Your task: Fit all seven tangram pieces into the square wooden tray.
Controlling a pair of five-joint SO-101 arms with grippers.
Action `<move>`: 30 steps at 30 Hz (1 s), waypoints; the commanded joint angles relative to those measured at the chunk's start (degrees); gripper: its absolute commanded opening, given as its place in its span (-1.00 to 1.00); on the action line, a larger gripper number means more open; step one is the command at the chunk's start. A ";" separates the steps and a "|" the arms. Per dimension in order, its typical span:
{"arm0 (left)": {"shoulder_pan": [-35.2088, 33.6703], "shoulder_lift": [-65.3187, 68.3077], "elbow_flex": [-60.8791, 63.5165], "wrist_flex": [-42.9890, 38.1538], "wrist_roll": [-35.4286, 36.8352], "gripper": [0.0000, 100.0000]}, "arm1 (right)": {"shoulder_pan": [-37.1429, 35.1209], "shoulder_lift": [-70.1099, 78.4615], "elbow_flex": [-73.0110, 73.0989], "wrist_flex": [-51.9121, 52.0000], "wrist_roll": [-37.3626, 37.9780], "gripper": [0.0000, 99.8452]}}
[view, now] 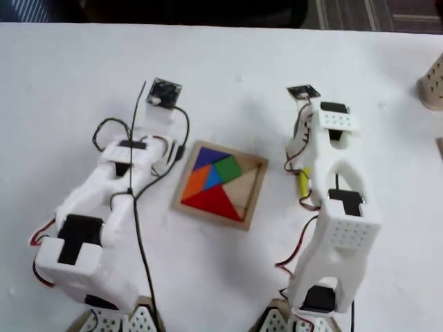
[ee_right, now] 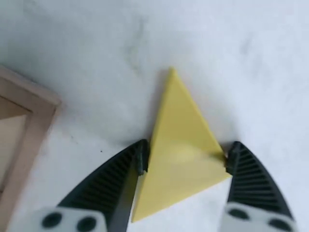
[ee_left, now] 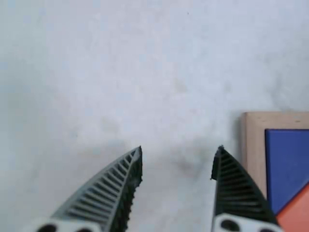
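Note:
The square wooden tray (view: 258, 181) lies mid-table between the two arms. It holds a blue piece (view: 206, 158), a green piece (view: 227, 168), an orange piece (view: 197, 183) and a red triangle (view: 216, 200); bare wood shows on its right side. A yellow triangle (ee_right: 181, 150) lies flat on the white table just right of the tray (ee_right: 29, 101). My right gripper (ee_right: 187, 157) is shut on it, fingertips against two of its edges. My left gripper (ee_left: 179, 162) is open above bare table beside the tray's rim (ee_left: 252, 145), nothing between its fingers.
A black cable (view: 138, 228) trails across the left arm and the table in front of the tray. A beige perforated object (view: 432, 83) stands at the far right edge. The table's far edge runs along the top of the high view.

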 commanded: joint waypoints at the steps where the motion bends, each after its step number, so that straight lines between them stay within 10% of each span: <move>1: -0.13 -0.40 -3.34 -1.14 -0.62 -0.52 | 3.65 -3.38 -1.32 3.30 -0.44 -0.53; 17: -0.13 -0.40 -3.34 -1.14 -0.62 -0.52 | 15.16 -9.19 4.04 6.02 4.31 -0.52; 30: -0.13 -0.40 -3.34 -1.14 -0.62 -0.52 | 9.19 -32.75 30.24 -8.31 -11.87 -0.40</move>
